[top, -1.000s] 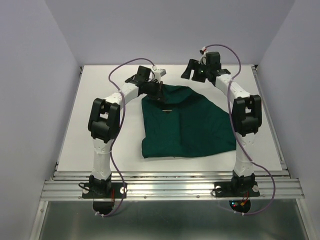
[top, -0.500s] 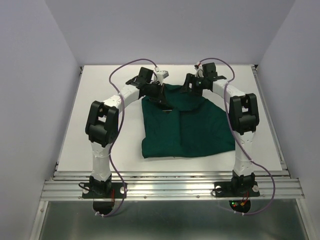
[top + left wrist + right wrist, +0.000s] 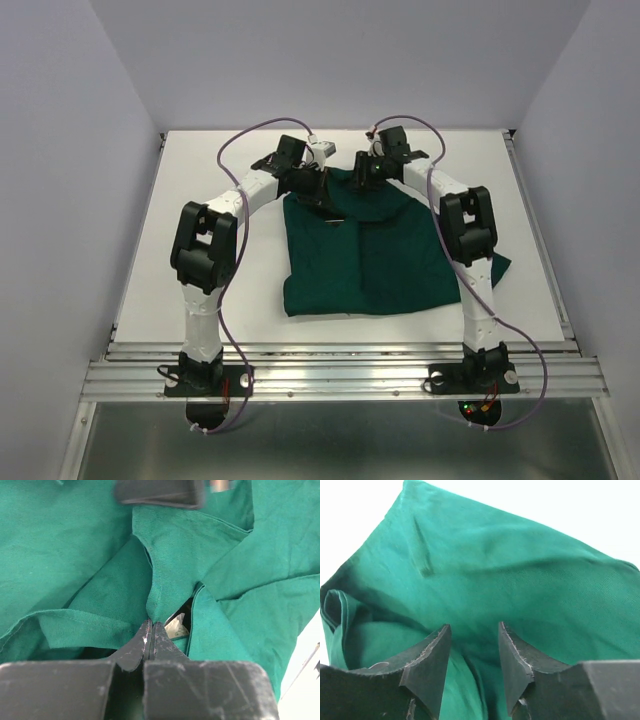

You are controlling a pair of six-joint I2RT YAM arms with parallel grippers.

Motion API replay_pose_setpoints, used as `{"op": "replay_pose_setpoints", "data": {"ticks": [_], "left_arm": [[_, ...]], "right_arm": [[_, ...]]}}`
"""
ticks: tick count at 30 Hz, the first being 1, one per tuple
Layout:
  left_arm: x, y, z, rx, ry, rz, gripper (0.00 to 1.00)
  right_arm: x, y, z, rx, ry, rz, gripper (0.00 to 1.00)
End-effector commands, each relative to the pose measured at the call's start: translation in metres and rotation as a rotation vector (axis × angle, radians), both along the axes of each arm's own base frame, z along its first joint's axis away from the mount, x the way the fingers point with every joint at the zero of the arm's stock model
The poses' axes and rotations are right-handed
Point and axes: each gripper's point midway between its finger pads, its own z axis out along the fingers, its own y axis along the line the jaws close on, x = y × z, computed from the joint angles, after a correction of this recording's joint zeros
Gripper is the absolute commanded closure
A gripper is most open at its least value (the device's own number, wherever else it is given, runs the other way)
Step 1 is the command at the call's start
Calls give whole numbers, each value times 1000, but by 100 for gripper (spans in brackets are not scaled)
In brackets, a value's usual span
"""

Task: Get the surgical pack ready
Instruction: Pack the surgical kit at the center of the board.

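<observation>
Drape is pinched between the closed left fingers; right fingers stand parted over it.

Centre frame, the dark green drape is matt woven cloth, its fine weave and soft creases plain in both wrist views. The fingers of the left gripper and right gripper are matt black plastic, scratched and rough at the edges. A pale, crinkled packet shows through a gap in the folds. The table is smooth matt white. The rail along the bottom is ribbed bare metal.
</observation>
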Motion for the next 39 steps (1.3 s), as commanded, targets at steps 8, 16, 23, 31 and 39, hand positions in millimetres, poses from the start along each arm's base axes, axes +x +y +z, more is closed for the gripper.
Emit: {"op": "replay_pose_setpoints", "data": {"ticks": [8, 16, 23, 31, 39], "left_arm": [[5, 2, 33, -20, -81, 11, 100], [23, 0, 39, -29, -101, 50, 100], [75, 2, 47, -4, -183, 128, 100], [146, 5, 49, 0, -201, 246, 37], [140, 24, 54, 4, -229, 301, 27]], "right_arm": [[82, 40, 46, 183, -186, -58, 38], [125, 54, 110, 337, -446, -87, 32], [100, 20, 134, 242, -478, -131, 29], [67, -13, 127, 154, -439, -181, 28], [58, -24, 91, 68, -344, -207, 30]]}}
